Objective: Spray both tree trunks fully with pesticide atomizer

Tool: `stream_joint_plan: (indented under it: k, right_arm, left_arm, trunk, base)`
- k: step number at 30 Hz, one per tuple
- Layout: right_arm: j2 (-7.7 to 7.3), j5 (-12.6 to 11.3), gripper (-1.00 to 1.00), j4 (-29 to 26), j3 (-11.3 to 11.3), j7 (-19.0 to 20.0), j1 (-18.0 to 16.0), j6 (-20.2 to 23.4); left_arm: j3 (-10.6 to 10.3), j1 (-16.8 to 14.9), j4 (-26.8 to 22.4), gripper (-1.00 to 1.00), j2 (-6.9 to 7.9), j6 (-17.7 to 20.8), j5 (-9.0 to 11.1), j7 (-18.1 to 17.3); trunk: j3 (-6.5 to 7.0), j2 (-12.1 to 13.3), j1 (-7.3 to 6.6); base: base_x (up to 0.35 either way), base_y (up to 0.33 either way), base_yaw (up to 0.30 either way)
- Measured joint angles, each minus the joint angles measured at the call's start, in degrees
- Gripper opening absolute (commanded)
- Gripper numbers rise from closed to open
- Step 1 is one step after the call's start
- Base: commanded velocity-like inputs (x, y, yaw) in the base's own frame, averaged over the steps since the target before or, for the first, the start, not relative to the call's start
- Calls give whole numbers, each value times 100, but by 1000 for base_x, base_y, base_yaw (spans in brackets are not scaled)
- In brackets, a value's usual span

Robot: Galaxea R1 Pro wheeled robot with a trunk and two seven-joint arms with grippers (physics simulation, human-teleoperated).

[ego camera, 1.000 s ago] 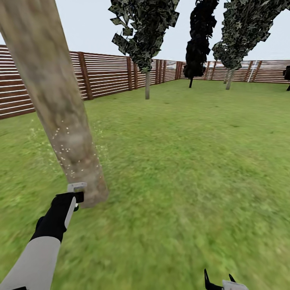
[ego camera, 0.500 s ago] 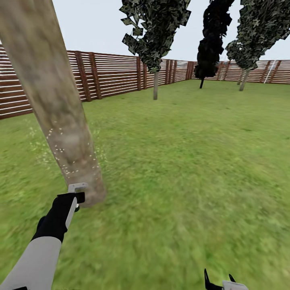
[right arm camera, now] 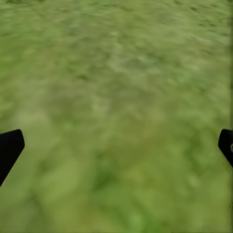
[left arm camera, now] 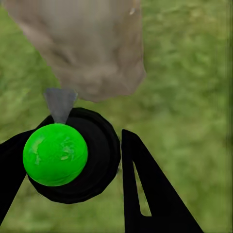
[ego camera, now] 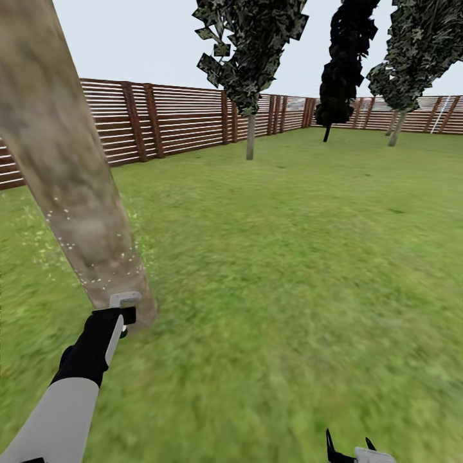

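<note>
Rightward across the head view the far scene has slid over the last second, fence and far trees alike, so the camera turned rather than the things; the left tool [ego camera: 121, 314] sits at the same spot in frame. It is clamped on the pesticide atomizer [left arm camera: 55, 154], green ball between its fingers, grey nozzle aimed straight ahead at the tree trunk [ego camera: 77, 193]. That trunk stands just beyond the nozzle, its long axis rising steeply and leaning away. Pesticide [ego camera: 96, 273] specks dot its lower bark only, so the aim likely must climb. The right tool [ego camera: 350, 450], spread open and empty, hangs over grass [right arm camera: 116, 97], well apart. The trunk's top is cut off.
</note>
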Motion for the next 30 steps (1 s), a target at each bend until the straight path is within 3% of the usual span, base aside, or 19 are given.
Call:
stream_joint_plan:
  k: [10,23,24,26,30]
  right_arm:
    - [0,0,100,0,0,0,0,0]
    - [0,-1,100,0,-1,0,0,-4]
    - [5,0,100,0,0,0,0,-3]
    - [-11,-9,100,0,-12,0,0,-7]
    - [-2,-1,100,0,-1,0,0,2]
  left_arm:
    - [4,0,0,-100,6,0,-1,1]
    - [1,0,77,-100,5,12,-11,-17]
    - [-55,0,104,-100,9,14,-34,-17]
    - [-428,-13,68,-100,39,-3,-31,21]
    - [-448,-117,6,-100,-3,20,69,-8]
  trunk:
    - [0,0,0]
    - [0,0,0]
    - [0,0,0]
    - [0,0,0]
    - [0,0,0]
  base:
    - [131,-264,269]
    - [-14,-215,263]
    - [-3,-6,46]
    - [-1,-1,8]
    - [0,0,0]
